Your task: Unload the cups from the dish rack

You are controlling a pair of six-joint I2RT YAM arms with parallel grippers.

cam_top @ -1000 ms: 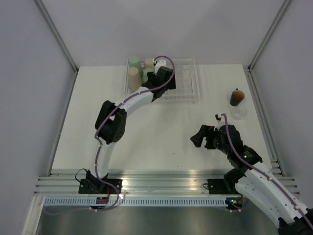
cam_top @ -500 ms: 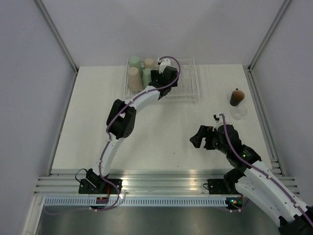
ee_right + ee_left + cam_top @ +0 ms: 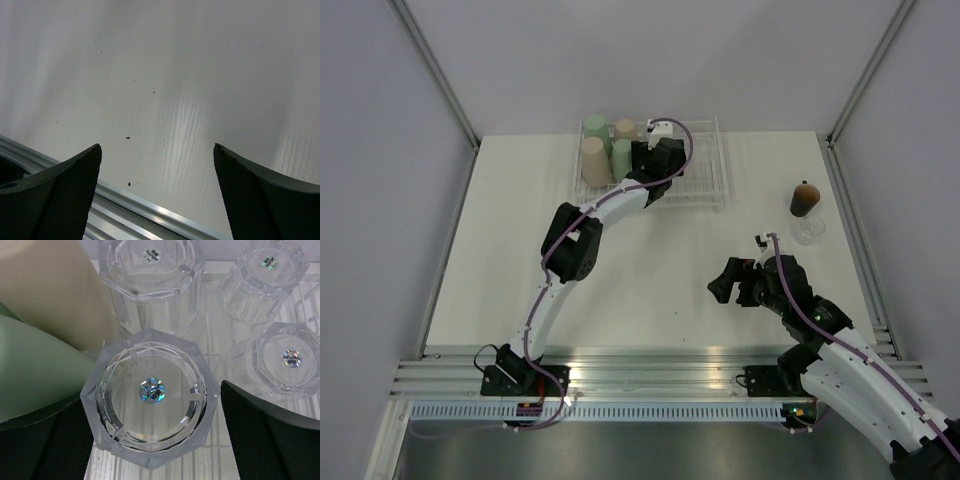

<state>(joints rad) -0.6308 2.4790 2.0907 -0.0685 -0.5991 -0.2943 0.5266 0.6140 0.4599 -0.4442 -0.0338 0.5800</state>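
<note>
Straddles inverted clear cup (image 3: 151,390) in far dish rack (image 3: 706,172) with released left gripper (image 3: 154,412); holds right gripper (image 3: 156,150) released over bench (image 3: 165,75).

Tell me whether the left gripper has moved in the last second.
Yes. The left gripper shifted slightly right over the dish rack, away from the beige tumbler.

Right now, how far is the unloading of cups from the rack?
Done: a brown cup and a clear cup stand on the table, right of the rack. In hand: the left gripper is open around an upturned cup in the rack, not yet gripping it. Left: three more clear cups and four tumblers there. The right gripper is open, empty, over bare table.
</note>
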